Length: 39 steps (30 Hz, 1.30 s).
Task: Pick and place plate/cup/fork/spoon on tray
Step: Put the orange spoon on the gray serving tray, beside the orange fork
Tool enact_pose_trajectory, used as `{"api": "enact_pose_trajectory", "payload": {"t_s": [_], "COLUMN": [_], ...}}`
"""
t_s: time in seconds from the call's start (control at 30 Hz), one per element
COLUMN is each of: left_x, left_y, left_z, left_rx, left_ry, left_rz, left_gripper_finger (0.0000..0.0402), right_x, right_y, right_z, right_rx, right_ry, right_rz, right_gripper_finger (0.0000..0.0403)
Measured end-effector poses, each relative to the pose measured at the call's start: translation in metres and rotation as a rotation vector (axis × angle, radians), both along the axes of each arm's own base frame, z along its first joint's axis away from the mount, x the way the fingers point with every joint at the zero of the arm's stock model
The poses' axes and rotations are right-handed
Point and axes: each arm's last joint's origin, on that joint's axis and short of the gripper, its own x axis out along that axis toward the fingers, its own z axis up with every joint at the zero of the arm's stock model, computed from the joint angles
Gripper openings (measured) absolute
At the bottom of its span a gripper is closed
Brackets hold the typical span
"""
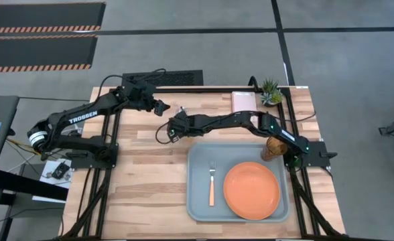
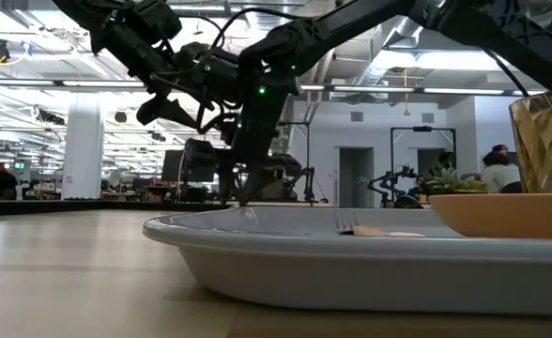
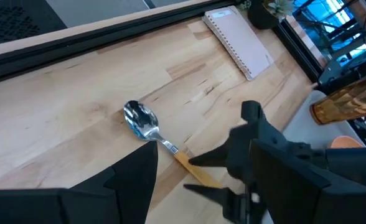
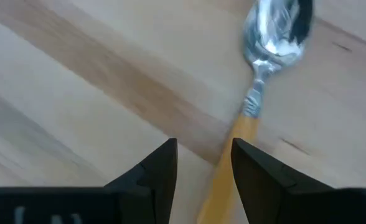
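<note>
The spoon (image 3: 149, 127) lies flat on the wooden table, its silver bowl (image 4: 276, 31) away from my right gripper and its orange handle (image 4: 229, 168) toward it. My right gripper (image 4: 205, 165) is open and low over the table (image 1: 173, 130), pointing down, one finger on each side of the handle. My left gripper (image 1: 158, 105) is open and empty, hovering to the left of the spoon. On the grey-blue tray (image 1: 198, 201) rest the orange plate (image 1: 251, 190), the fork (image 1: 211, 182) and the amber cup (image 1: 273, 148), which stands upright at the tray's far right corner. My right gripper's fingers (image 4: 251, 171) straddle the spoon's orange handle (image 4: 233, 149) near where it meets the silver neck, coming from above and lying across it. I cannot tell whether they touch it. The spoon lies flat on the table.
A pale pink pad (image 1: 244, 100) and a small potted plant (image 1: 271, 92) sit at the far right of the table. The tray takes up the near right. Bare wood (image 1: 143, 181) lies to the tray's left.
</note>
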Motion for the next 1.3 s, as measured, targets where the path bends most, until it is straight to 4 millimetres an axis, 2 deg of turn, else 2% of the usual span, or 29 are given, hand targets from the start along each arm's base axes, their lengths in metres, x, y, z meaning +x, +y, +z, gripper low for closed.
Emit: {"api": "enact_pose_trajectory", "payload": {"t_s": [0.37,0.7,0.87,1.1,1.3], "left_x": [0.000,0.000,0.000,0.000,-0.001], "left_y": [0.000,0.000,0.001,0.001,0.001], "left_z": [0.000,0.000,0.000,0.000,0.000], "left_rx": [0.011,0.020,0.025,0.029,0.032], "left_ry": [0.006,0.010,0.014,0.017,0.020], "left_rz": [-0.003,-0.002,0.007,0.013,0.019], "left_gripper_finger": [0.0240,0.0240,0.0240,0.0240,0.0240], "right_x": [-0.006,-0.007,-0.006,-0.013,-0.014], "right_y": [-0.029,-0.016,-0.017,-0.016,-0.016], "right_z": [-0.007,-0.009,-0.008,-0.024,-0.025], "right_rx": [0.003,0.049,0.047,0.054,0.066], "right_ry": [0.024,0.063,0.047,0.043,0.051], "right_rz": [-0.067,-0.025,-0.025,-0.056,-0.053], "right_gripper_finger": [0.0197,0.0200,0.0196,0.0194,0.0172]}}
